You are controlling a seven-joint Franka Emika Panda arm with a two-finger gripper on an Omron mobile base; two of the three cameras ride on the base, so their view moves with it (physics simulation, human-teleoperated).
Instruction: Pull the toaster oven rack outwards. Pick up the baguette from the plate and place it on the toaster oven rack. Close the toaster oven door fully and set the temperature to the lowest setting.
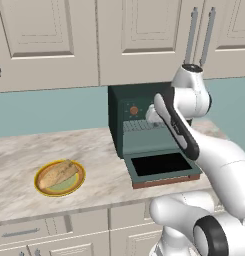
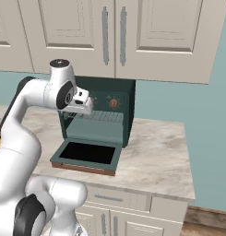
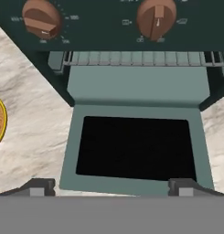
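The hand (image 3: 111, 186), fingers spread and empty, hangs above the lowered oven door (image 3: 134, 148); reaching for the rack (image 3: 131, 58) at upper frame could clip the knobs.

The white arm rises from the lower right of the left base view, bends at a high elbow near the upper right, and angles down. Its hand (image 3: 112, 186) has both fingertips (image 3: 39, 186) spread wide apart, holding nothing.
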